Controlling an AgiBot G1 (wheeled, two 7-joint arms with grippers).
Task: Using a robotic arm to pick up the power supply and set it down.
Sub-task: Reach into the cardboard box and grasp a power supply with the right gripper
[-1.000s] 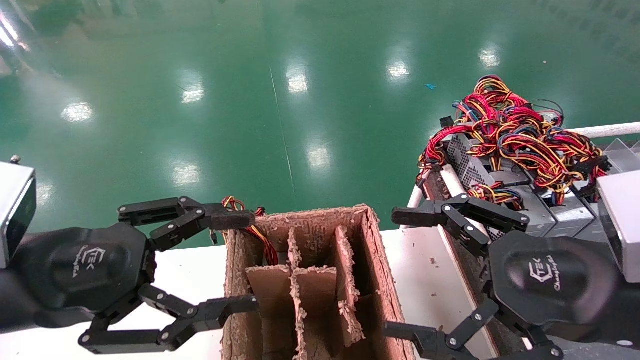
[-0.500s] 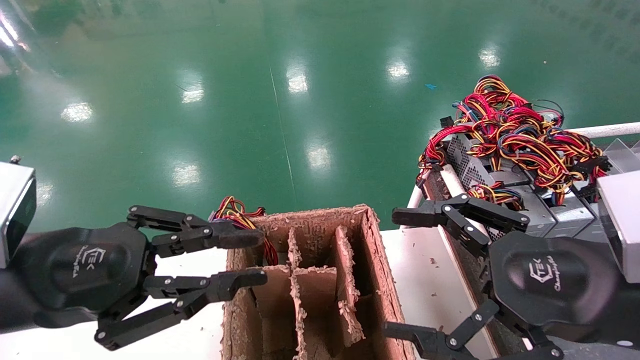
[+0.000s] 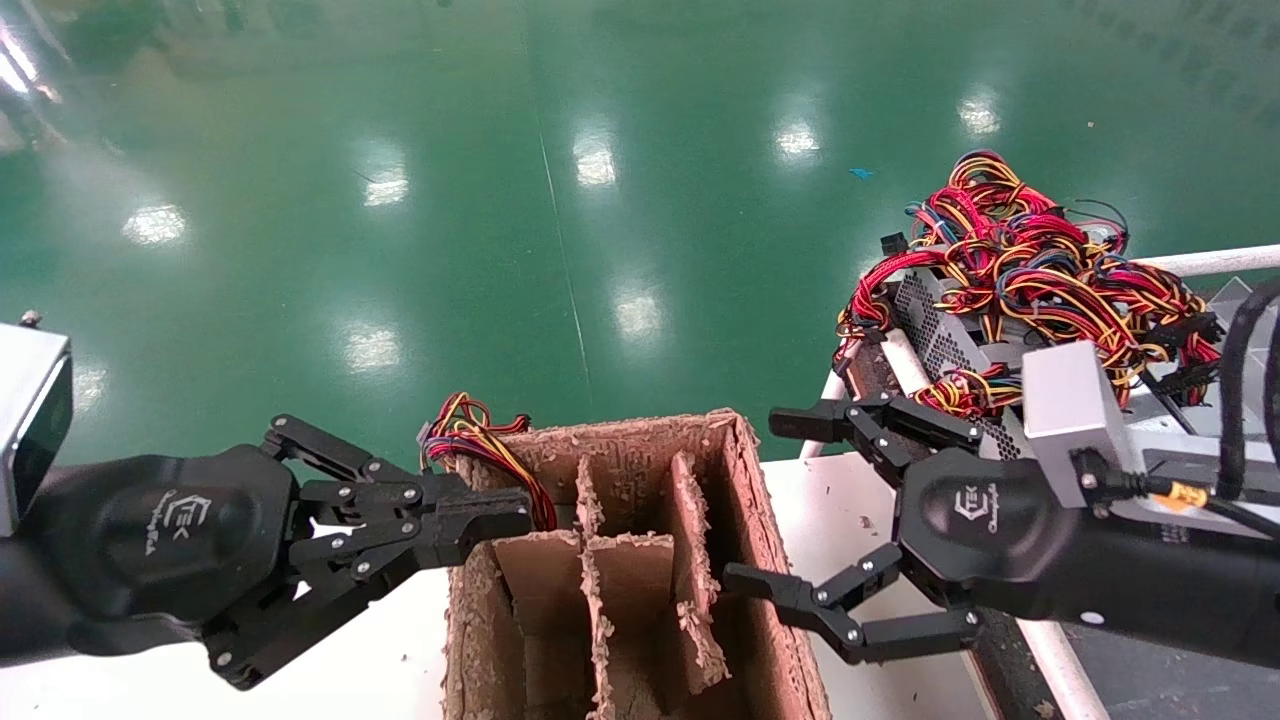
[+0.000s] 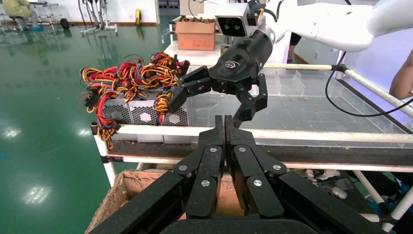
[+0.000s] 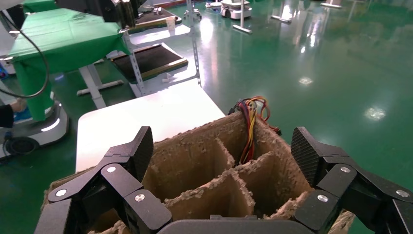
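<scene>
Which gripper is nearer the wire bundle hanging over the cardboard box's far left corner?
Left. The left gripper is shut right beside the wire bundle at the cardboard box corner. The right gripper is open over the box's opposite side.

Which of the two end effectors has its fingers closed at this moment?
The left end effector, at the cardboard box's left wall beside the wires. The right end effector is spread wide over the box's right side.

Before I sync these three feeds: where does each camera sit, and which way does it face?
Head: above, looking down on the cardboard box; left gripper shut, right gripper open.
Left wrist: looks across its shut jaws at the power supply pile and right gripper.
Right wrist: between open jaws, down at the box.
Shared: the box.
</scene>
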